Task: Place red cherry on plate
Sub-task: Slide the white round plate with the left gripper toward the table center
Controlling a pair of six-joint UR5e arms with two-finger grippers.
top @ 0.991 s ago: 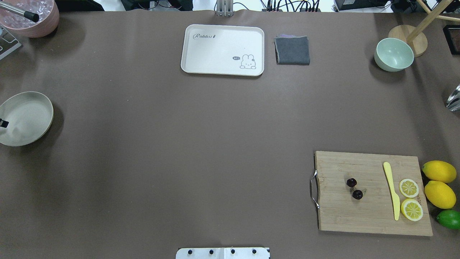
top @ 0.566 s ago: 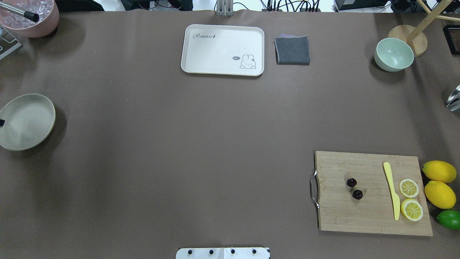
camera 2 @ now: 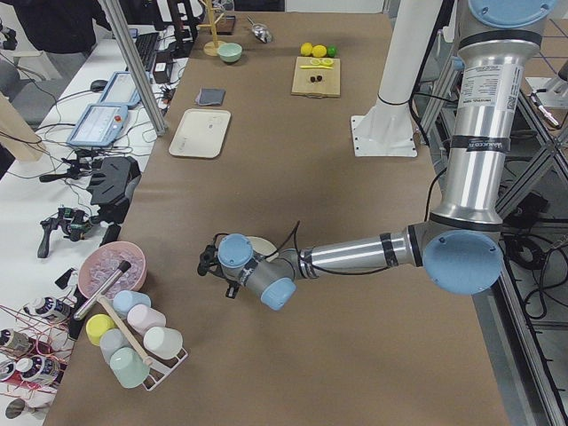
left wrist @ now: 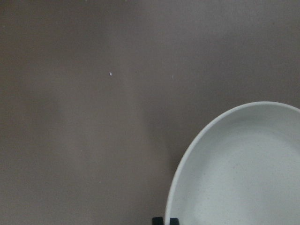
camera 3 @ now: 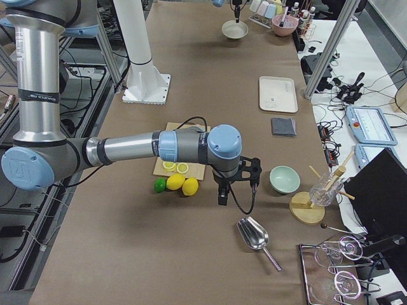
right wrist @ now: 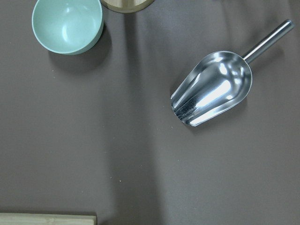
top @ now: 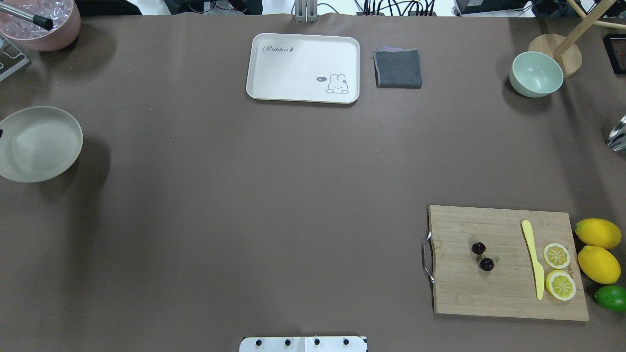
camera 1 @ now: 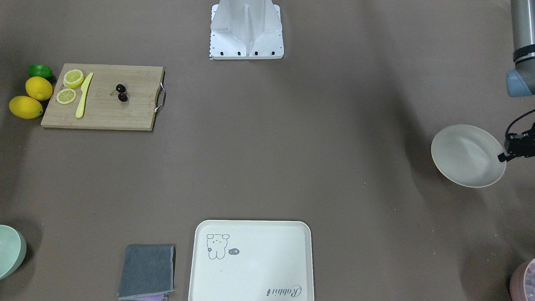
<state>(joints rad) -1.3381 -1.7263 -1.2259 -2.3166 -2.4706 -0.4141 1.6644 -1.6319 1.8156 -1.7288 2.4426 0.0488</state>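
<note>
Seen from overhead, the left gripper (camera 1: 503, 156) had closed on the plate (top: 39, 144) rim at 9 o'clock and apparently held it off the table, probably to carry it nearer the fruit. The cherry (top: 482, 256) lay on the board (top: 489, 293) at 4 o'clock. I could not tell how far open the right gripper (camera 3: 236, 184) was.

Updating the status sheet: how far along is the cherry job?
Done: nothing; the cherry lies on the board. In hand: left claw grips the plate rim, plate apparently lifted, far from the board. Left: cherry pickup, likely by the right claw near the scoop, then placement.
</note>
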